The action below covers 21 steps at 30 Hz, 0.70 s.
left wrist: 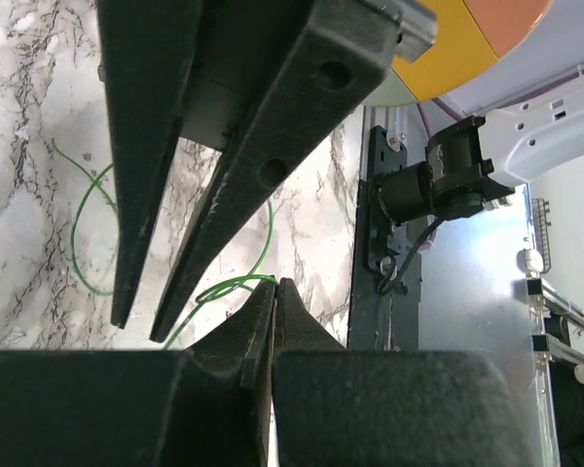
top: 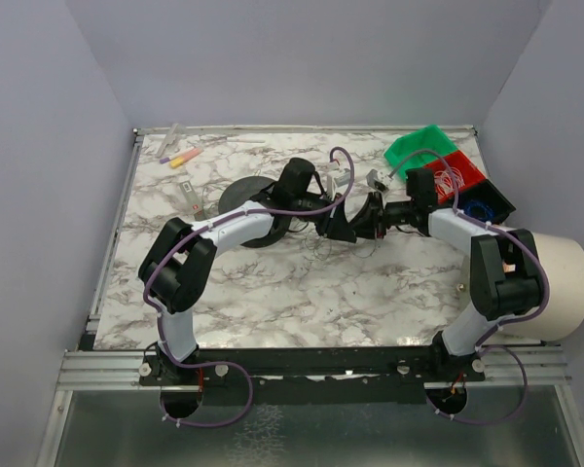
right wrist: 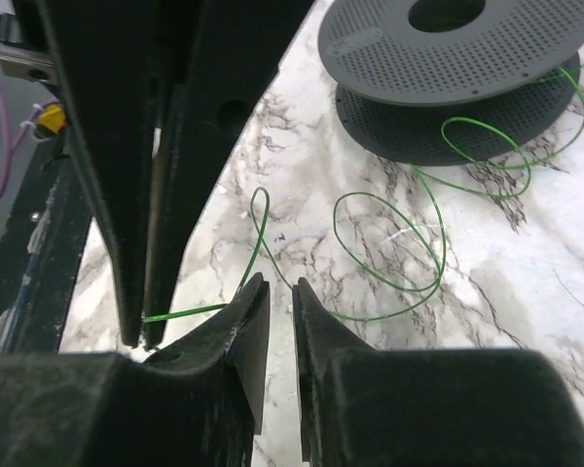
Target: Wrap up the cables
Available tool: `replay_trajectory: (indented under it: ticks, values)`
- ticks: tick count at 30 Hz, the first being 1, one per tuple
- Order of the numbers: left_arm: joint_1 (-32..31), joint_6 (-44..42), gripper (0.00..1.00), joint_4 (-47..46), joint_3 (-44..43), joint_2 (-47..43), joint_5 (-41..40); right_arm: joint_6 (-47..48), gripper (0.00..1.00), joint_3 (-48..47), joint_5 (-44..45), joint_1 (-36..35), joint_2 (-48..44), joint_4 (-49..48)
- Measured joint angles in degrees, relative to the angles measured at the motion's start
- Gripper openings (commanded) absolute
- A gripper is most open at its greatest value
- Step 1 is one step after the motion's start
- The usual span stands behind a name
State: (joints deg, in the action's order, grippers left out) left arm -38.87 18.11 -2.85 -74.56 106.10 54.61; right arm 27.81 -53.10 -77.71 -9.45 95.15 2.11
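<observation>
A thin green cable [right wrist: 389, 243] lies in loose loops on the marble table and trails to the black spool [right wrist: 448, 49]. My left gripper [left wrist: 275, 284] is shut on this cable [left wrist: 88, 233], the strand entering right at its tips. The two grippers meet tip to tip mid-table, left gripper [top: 348, 232] facing right gripper [top: 370, 222]. My right gripper [right wrist: 280, 284] stands open by a narrow gap, with the cable running just past its tips. The left fingers [right wrist: 127, 195] hold the strand's end a short way to its left.
The spool [top: 245, 199] lies flat behind the left arm. Green [top: 419, 148], red [top: 457, 173] and black [top: 492, 206] bins stand at the back right. A large white roll [top: 555, 282] sits beside the right arm. Markers [top: 180, 156] lie at the back left.
</observation>
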Motion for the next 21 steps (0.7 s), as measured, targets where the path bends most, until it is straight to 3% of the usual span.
replay_trajectory:
  ticks: [8, 13, 21]
  values:
    - [0.4, 0.7, 0.0, -1.0, 0.0, 0.0, 0.1, 2.9, 0.21, -2.1, 3.1, -1.0, 2.3, 3.8]
    - [0.9, 0.5, 0.0, -1.3, 0.0, 0.0, 0.1, 5.3, 0.28, -4.4, 3.6, -0.8, 2.7, 8.3]
    - [1.2, -3.4, 0.0, 1.8, -0.1, 0.0, 2.1, 17.7, 0.38, -10.4, -2.5, 3.8, 3.0, 23.1]
